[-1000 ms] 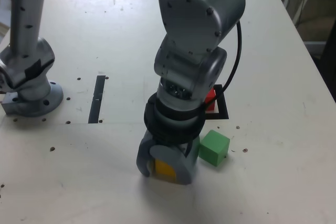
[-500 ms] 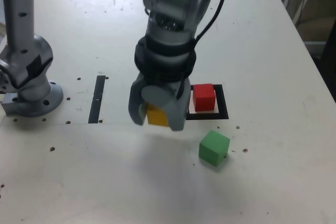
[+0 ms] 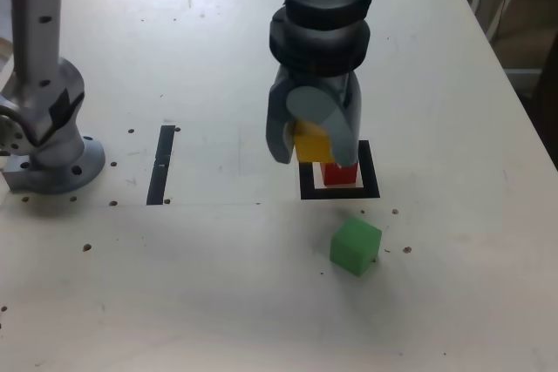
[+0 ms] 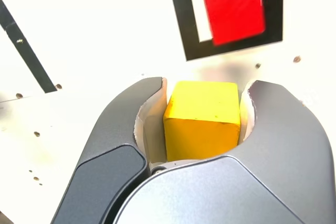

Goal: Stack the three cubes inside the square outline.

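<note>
The hand (image 3: 316, 138) is clamped on the yellow cube (image 4: 202, 119), mid-frame above the red cube (image 4: 234, 11) inside the square outline (image 3: 305, 191). The green cube (image 3: 356, 246) waits lower right on the desk (image 3: 218, 302). An off-centre release could tip yellow off red.

I get bright, even overhead light with soft shadows on the worktop (image 3: 453, 58). My wrist view looks overexposed, its red cube (image 4: 234, 11) slightly blurred.

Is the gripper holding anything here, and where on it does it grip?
The gripper holds the yellow cube, one jaw pressed against each of two opposite side faces.
</note>
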`<action>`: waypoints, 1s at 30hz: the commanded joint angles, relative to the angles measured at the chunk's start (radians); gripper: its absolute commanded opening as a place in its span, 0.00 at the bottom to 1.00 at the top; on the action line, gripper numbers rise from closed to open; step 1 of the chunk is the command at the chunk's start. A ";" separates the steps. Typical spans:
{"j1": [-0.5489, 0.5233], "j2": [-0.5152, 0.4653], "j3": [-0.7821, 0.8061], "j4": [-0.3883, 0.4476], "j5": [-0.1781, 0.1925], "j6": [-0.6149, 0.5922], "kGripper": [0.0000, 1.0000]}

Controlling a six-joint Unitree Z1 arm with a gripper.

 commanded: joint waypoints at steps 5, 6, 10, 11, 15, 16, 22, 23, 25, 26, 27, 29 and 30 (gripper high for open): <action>0.047 0.040 -0.044 0.016 0.002 0.022 0.38; 0.054 0.048 -0.049 0.019 0.003 0.024 0.38; 0.078 0.071 -0.062 0.022 0.004 0.029 0.38; 0.084 0.076 -0.063 0.022 0.005 0.029 0.38; 0.107 0.089 -0.068 0.022 0.006 0.025 0.39; 0.111 0.093 -0.070 0.021 0.004 0.024 0.39; 0.130 0.121 -0.077 0.017 -0.020 0.008 0.39; 0.131 0.124 -0.078 0.015 -0.024 0.002 0.39; 0.134 0.129 -0.080 0.009 -0.032 -0.010 0.39; 0.135 0.130 -0.081 0.005 -0.035 -0.014 0.39; 0.135 0.131 -0.082 0.002 -0.038 -0.018 0.39; 0.136 0.133 -0.081 -0.005 -0.043 -0.022 0.39; 0.137 0.134 -0.081 -0.008 -0.044 -0.023 0.39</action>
